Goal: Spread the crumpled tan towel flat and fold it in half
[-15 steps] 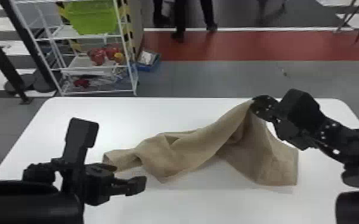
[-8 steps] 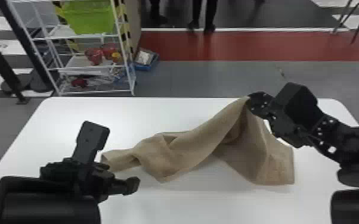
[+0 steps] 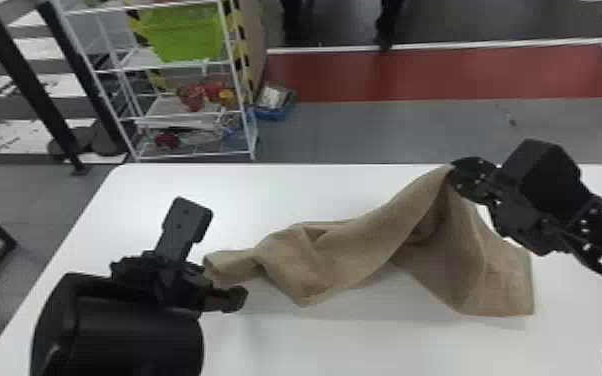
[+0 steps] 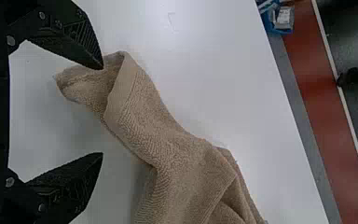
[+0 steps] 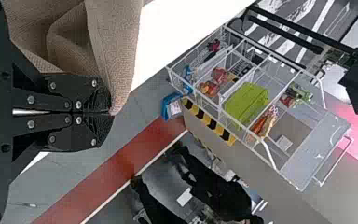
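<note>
My black two-fingered right pincer (image 3: 454,170) holds the crumpled tan fabric towel (image 3: 345,255) aloft — arm angled in from towel's right; left pincer (image 3: 230,301) wide, near towel's left end.

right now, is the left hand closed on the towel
No, the left hand has its two fingers wide apart, with no part of the tan towel pinched between them.

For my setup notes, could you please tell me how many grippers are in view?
2. The left gripper is open by the left end of the towel; the right gripper is shut on the towel's raised part, above the table.
</note>
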`<state>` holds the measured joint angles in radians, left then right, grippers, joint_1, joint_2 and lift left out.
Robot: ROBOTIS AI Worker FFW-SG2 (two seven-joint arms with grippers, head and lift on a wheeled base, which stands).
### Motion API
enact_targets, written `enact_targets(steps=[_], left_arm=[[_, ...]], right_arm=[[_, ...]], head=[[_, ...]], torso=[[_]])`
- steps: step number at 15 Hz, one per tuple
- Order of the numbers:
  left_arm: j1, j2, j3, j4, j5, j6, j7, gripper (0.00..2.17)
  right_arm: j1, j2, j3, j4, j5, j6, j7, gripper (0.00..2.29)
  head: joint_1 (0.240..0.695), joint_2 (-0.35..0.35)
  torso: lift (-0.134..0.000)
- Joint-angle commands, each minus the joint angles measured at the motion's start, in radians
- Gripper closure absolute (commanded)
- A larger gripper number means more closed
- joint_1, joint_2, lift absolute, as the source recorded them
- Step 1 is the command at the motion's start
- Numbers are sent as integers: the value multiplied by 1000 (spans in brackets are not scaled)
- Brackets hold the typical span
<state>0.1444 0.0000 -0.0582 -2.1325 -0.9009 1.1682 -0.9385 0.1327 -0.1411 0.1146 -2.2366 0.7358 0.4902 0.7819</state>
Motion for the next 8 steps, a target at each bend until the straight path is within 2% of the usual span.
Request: enact_targets(steps=[1, 3, 5, 8], left_arm=[[-17, -3, 1, 34, -27, 3, -26, 360], [-22, -2, 1, 54, -33, 3, -31, 373], [-26, 3, 6, 68, -41, 6, -37, 535], [-39, 3, 18, 77, -42, 6, -22, 549]], right_arm=[[1, 0, 2, 0, -1, 0, 0, 1440], [-1, 2, 5, 0, -1, 0, -1, 1440], [-5, 2, 7, 0, -1, 0, 0, 1440], [-12, 2, 10, 2, -1, 0, -1, 1436]], head=[[695, 107], [695, 107], [695, 112], [695, 121]], torso=[[-123], [-123], [-123], [-123]])
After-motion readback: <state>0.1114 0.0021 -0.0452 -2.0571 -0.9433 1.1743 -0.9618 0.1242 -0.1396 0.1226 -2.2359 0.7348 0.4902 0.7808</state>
